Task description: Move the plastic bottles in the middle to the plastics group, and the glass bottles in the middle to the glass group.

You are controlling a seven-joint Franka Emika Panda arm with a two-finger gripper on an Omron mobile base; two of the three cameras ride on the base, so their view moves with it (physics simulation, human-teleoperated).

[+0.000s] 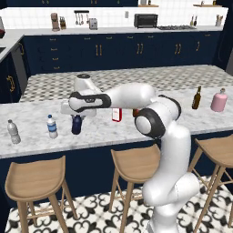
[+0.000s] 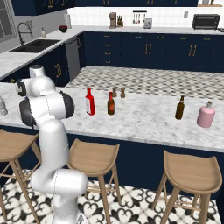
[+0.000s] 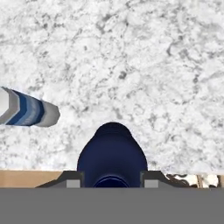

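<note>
No legible text, numbers or signs in any view.

White label on the red bottle point(image 2: 90, 103) blank at this resolution; blue label band on the water bottle point(image 1: 52, 127) plain, without readable lettering, likewise in the hand view. Remaining bottles on the marble counter point(image 2: 144, 118) unlabelled or too small to read. Toaster oven point(image 1: 146, 20) and other appliances along the back wall too distant and blurred for any brand or marking.
</note>
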